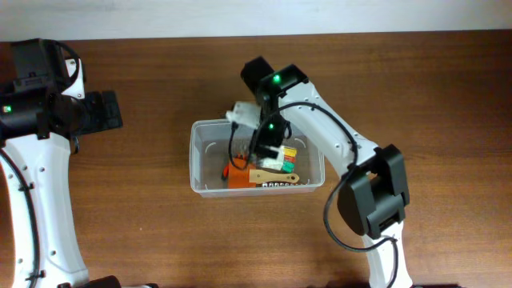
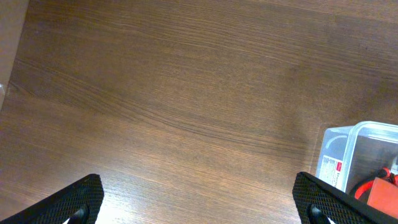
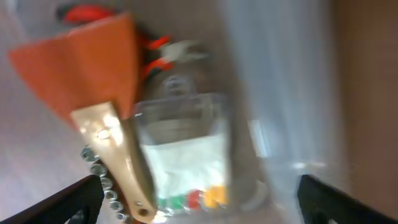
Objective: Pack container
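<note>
Overhead: right gripper (image 3: 200, 194) over container (image 1: 193, 160), fingers (image 3: 78, 204) spread, left gripper (image 2: 199, 200) open too, but off to the left; inside, orange scraper (image 3: 87, 62), probably.

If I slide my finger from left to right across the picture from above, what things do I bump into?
Left gripper → container → right arm's big black elbow block. The things inside the tub sit on top of each other, so I left them out.

- The overhead view is bright, even and sharp, with soft shadows on the tabletop (image 1: 120, 208).
- The left wrist view is sharp and evenly lit.
- The right wrist view is heavily blurred; the container (image 3: 280, 93) wall smears into pale streaks.
</note>
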Robot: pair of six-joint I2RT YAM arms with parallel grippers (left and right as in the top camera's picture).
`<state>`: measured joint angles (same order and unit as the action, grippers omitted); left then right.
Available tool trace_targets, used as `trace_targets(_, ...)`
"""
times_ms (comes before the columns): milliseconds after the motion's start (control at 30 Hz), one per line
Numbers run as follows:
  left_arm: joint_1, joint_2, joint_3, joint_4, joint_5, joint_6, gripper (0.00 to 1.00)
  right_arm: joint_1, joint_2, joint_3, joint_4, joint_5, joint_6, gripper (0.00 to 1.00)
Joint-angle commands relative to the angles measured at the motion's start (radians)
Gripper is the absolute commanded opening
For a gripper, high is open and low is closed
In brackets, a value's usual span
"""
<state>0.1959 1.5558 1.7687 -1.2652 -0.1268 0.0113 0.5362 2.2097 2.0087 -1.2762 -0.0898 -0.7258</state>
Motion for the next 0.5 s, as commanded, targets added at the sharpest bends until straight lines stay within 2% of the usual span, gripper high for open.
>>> trace_targets(0, -0.002, -0.013, -0.003, 0.001, 0.01, 0.019, 0.99, -0.049, -0.129, 0.146, 0.002, 0.162, 0.208, 0.99)
trace_targets(33, -0.002, -0.013, -0.003, 0.001, 0.01, 0.019, 0.99, -0.074, -0.145, 0.186, 0.003, 0.216, 0.282, 0.99)
trace_targets(67, -0.002, -0.013, -0.003, 0.004, 0.011, 0.019, 0.99, -0.134, -0.167, 0.254, 0.001, 0.303, 0.438, 0.99)
trace_targets(200, -0.002, -0.008, -0.003, 0.034, 0.061, 0.053, 0.99, -0.297, -0.193, 0.35, -0.011, 0.288, 0.717, 0.99)
trace_targets(300, -0.002, 0.009, -0.003, 0.068, 0.172, 0.118, 0.99, -0.422, -0.197, 0.364, -0.003, 0.234, 0.738, 0.99)
trace_targets(467, -0.002, 0.073, -0.003, 0.146, 0.163, 0.126, 0.99, -0.587, -0.193, 0.364, -0.027, 0.229, 0.739, 0.99)
